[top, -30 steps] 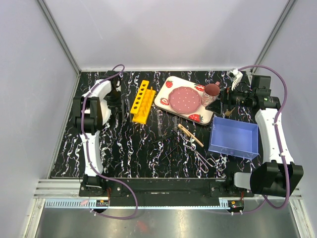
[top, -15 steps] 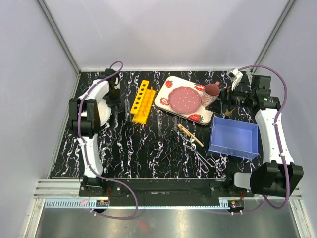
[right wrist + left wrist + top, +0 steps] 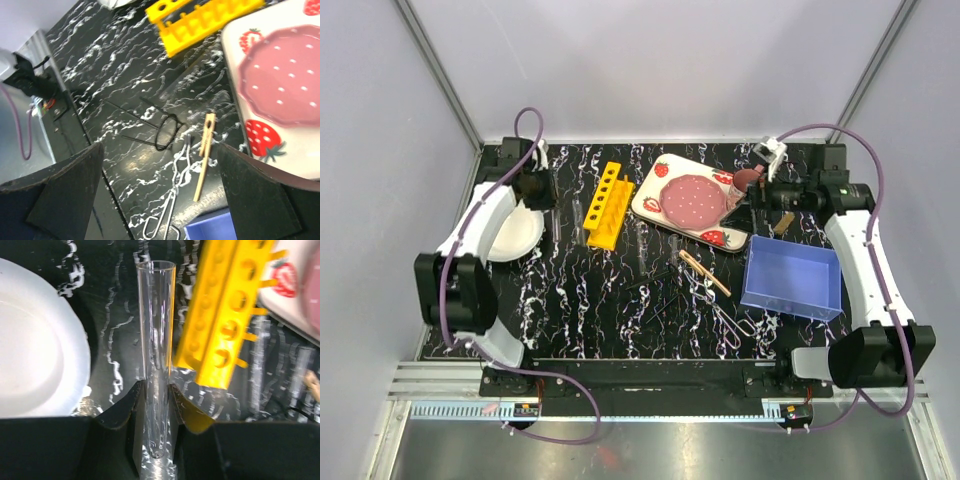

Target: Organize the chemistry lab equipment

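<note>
Pinching a clear glass tube (image 3: 156, 340), left gripper (image 3: 155, 407), tube base blurred, yellow rack (image 3: 225, 325) cropped, right gripper (image 3: 159, 146) spread wide, empty

Robot test cell: grey panel walls (image 3: 650, 60), aluminium frame (image 3: 441, 75), marbled tabletop (image 3: 580, 300).

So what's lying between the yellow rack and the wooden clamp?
Clear glass tubes lie flat between the yellow rack and the wooden clamp. The left wrist view shows them best; from the top view they are faint.
</note>
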### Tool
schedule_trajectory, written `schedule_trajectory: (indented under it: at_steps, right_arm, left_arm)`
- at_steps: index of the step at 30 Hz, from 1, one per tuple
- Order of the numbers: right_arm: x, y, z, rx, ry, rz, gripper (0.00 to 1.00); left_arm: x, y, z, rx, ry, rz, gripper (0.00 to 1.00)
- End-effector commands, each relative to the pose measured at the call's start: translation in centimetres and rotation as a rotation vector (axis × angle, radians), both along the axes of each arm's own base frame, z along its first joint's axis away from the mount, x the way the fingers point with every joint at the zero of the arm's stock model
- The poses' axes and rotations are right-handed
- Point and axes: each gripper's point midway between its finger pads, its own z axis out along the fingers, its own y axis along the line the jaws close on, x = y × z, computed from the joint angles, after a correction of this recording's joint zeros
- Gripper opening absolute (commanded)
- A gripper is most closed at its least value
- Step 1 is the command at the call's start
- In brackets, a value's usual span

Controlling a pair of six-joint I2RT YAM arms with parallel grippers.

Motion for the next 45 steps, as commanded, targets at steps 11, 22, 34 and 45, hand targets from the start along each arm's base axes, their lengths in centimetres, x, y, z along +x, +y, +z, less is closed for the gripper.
schedule_trajectory:
  at_steps: [11, 22, 34, 45]
  right_arm:
    - [-5.0, 15.0, 5.3, 0.207, 0.199, 0.458, 1.00]
    - [-2.8, 18.2, 3.2, 0.194, 0.287, 0.294, 1.00]
    - [-3.5, 19.2, 2.9, 0.257, 0.371, 0.311, 0.67]
    - [-4.6, 19.2, 2.9, 0.296, 0.398, 0.376, 0.09]
  left_arm:
    - [-6.8, -13.8, 18.4, -0.824, -0.535, -0.149, 0.18]
    - [-9.6, -18.8, 21.3, -1.040, -0.574, -0.128, 0.18]
    - [-10.3, -20.7, 20.6, -1.071, -0.567, -0.113, 0.18]
    - [-11.4, -21.5, 20.4, -1.033, -0.536, -0.200, 0.41]
